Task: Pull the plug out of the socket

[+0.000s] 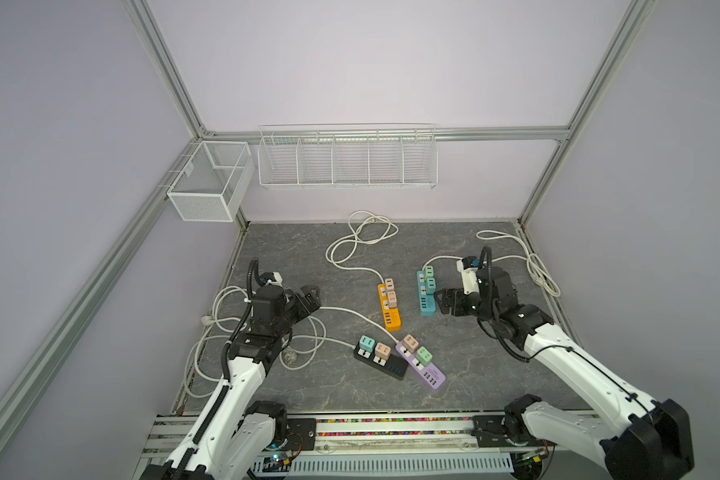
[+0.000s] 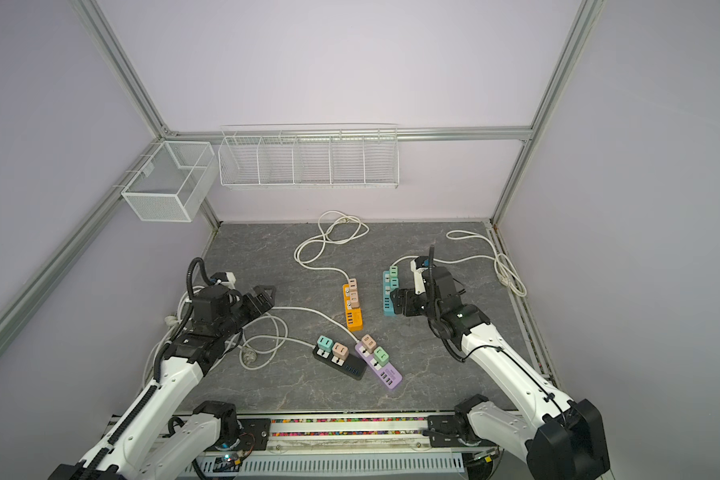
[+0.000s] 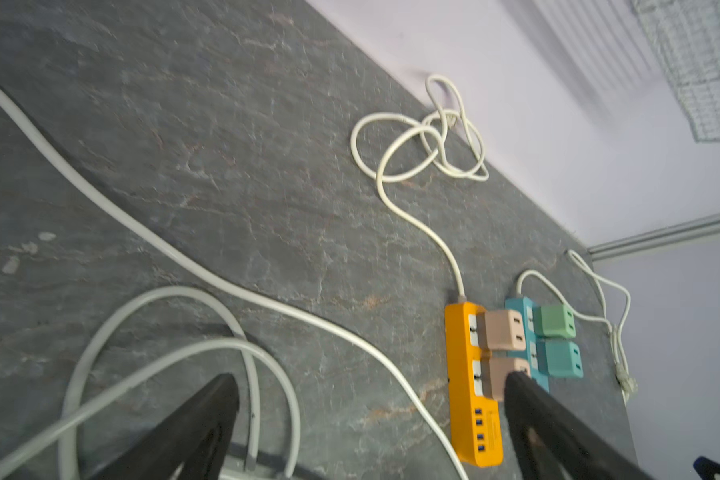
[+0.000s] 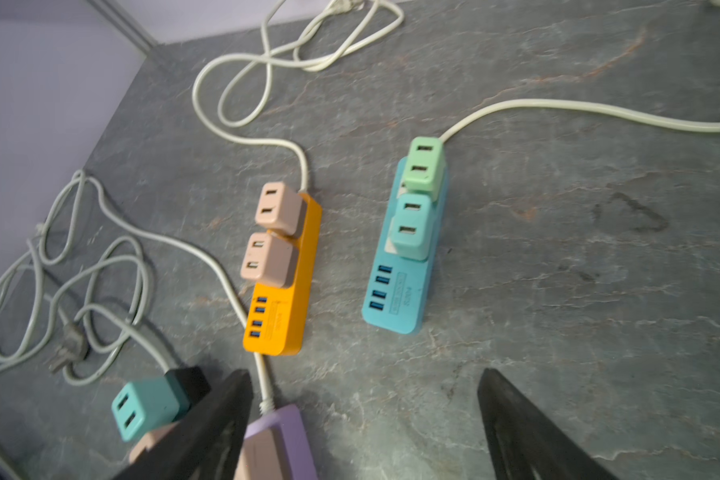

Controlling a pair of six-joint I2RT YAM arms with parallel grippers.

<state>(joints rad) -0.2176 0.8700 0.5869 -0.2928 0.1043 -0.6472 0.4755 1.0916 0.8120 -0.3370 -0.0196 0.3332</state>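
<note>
at table (image 1: 474, 374) centre: orange strip (image 1: 391, 320), blue strip (image 1: 427, 307), two plugs (image 1: 429, 272) seated in each. your right gripper (image 1: 438, 301), jaws spread wide, holding nothing, at blue strip's 3 o'clock; left gripper (image 1: 313, 297) likewise, room at its 3 o'clock, one cord (image 1: 350, 311) across.

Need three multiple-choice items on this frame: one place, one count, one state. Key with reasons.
1. Which power strip lies nearest the right gripper? A black power strip; B purple power strip; C teal power strip.
2. How many pink plugs sit in the orange power strip? A one; B two; C three.
3. Left gripper state? A open, empty; B shut, empty; C shut on a cable.
Key: 1 C, it lies just off the fingertips; 2 B, two stand in a row on it; 3 A, jaws spread, nothing between them.
</note>
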